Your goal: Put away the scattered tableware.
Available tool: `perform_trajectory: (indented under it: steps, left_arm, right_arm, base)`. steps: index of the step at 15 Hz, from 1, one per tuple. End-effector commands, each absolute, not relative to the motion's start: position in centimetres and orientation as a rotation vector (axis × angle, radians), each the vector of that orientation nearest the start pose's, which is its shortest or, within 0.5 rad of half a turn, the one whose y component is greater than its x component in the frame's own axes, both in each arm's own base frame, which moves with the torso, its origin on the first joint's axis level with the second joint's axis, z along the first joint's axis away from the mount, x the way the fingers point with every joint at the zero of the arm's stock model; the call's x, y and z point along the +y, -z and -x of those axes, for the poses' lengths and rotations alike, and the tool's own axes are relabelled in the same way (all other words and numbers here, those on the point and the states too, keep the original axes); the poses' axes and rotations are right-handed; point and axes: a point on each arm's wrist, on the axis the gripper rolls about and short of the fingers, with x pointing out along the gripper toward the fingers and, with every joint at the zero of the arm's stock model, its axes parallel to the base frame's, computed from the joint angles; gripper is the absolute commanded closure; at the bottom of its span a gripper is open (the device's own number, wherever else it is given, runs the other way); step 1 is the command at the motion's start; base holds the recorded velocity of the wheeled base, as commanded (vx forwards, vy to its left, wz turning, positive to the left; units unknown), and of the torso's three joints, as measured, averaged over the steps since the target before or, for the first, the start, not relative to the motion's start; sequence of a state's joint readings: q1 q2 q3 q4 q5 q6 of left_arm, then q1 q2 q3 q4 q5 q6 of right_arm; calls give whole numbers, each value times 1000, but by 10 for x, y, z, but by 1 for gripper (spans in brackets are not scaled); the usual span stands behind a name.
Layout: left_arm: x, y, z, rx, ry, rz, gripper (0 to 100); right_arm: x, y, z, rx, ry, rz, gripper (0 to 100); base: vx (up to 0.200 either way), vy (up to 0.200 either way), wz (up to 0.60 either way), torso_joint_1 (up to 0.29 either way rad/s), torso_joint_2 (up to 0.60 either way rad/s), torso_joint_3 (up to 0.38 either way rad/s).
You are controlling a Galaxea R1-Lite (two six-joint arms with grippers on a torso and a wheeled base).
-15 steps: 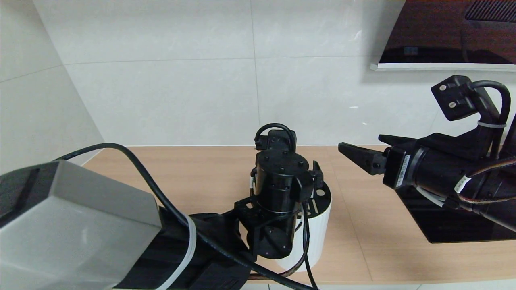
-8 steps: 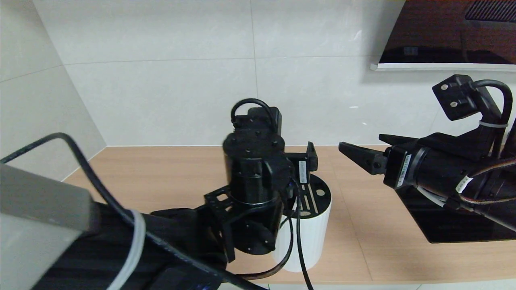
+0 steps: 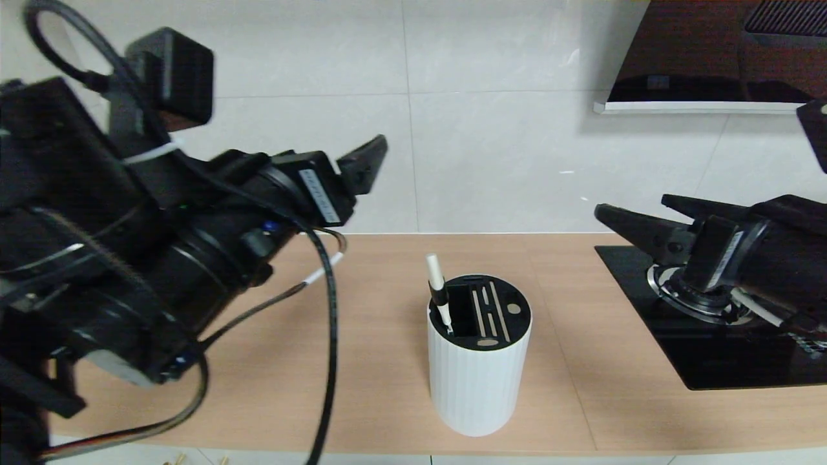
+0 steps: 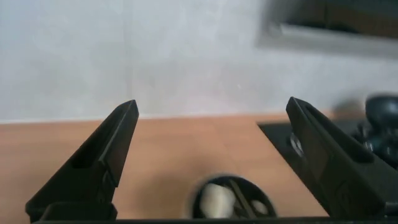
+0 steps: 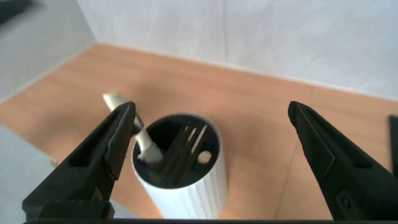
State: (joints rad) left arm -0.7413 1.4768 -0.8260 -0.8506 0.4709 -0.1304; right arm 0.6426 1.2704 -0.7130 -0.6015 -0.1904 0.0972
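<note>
- As it leans in the white ribbed cylindrical holder, the white-handled utensil sits below and between both arms' ends, touching neither.
- Left gripper: jaws apart, empty.
- Right gripper: jaws apart, empty.

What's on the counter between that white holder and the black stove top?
Nothing: in the head view, only bare wooden counter separates the holder from the stove top.

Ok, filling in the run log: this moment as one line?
left tool: open, empty, up left of holder | right tool: open, empty, by cooktop | utensil: standing in holder | holder: upright on counter
</note>
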Motion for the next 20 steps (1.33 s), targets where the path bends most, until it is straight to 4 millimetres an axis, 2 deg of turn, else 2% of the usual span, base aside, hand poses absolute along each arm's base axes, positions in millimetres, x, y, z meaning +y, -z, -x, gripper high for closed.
perform_trajectory:
  steps: [1,3,4,6,7,9,12,13,15,18,20]
  left_arm:
    - [-97,-284,-170,-211,142,250,0]
    - [-64,-268,-146,-207,62,229,0]
    - [-54,-264,-134,-211,43,225,0]
    - [-27,-251,-82,-197,18,209,0]
    - [-18,-242,-62,-180,17,200,0]
    - [6,-220,-9,-140,-24,168,0]
    - [16,-208,40,-225,-56,158,0]
    - [16,-206,50,-260,-67,144,0]
    - [13,-192,64,-308,-136,105,0]
    - [9,-189,66,-320,-223,93,0]
    - [5,-161,65,-298,-218,30,0]
  right_arm:
    - [91,-267,-137,-79,-423,-137,0]
    - [58,-256,-109,-126,-342,-145,0]
    - [48,-252,-95,-155,-327,-152,0]
    - [19,-222,-47,-177,-280,-146,0]
    - [11,-212,-33,-180,-246,-126,0]
    - [-7,-190,8,-190,-161,-91,0]
    - [-21,-173,55,-205,-89,-36,0]
    - [-22,-174,59,-188,-72,-36,0]
    - [-19,-173,54,-152,52,-100,0]
    - [-10,-164,50,-117,76,-103,0]
    - [-4,-145,50,-115,124,-92,0]
  base:
    - [0,0,0,0,0,0]
    - [0,0,0,0,0,0]
    - [0,0,0,0,0,0]
    - [0,0,0,0,0,0]
    - [0,0,0,0,0,0]
    - [0,0,0,0,0,0]
    - [0,0,0,0,0,0]
    - [0,0,0,0,0,0]
    - [0,0,0,0,0,0]
    - [0,0,0,0,0,0]
    - [0,0,0,0,0,0]
